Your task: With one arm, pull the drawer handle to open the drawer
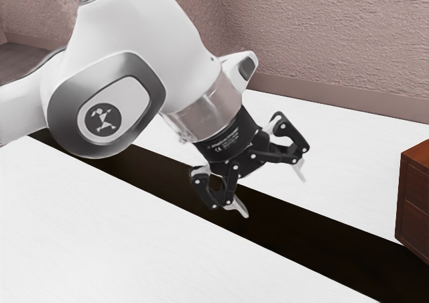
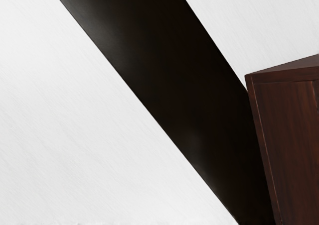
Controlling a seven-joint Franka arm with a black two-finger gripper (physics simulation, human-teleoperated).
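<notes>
Beyond the gripper point(image 1: 271, 194) stands the drawer point(image 1: 417, 202) — reddish-brown wood.

Fig.: white tabletop point(image 1: 80, 236) crossed diagonally by a dark band point(image 1: 322, 239) (near-black, faint sheen), w/ white surface on both sides of the band. Beyond the band: pinkish textured wall point(image 1: 322, 28), w/ baseboard point(image 1: 348, 96) along its foot.

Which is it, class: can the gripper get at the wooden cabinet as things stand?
Probably yes. The open gripper hangs over the table, and nothing stands between it and the cabinet at the exterior view's right.
</notes>
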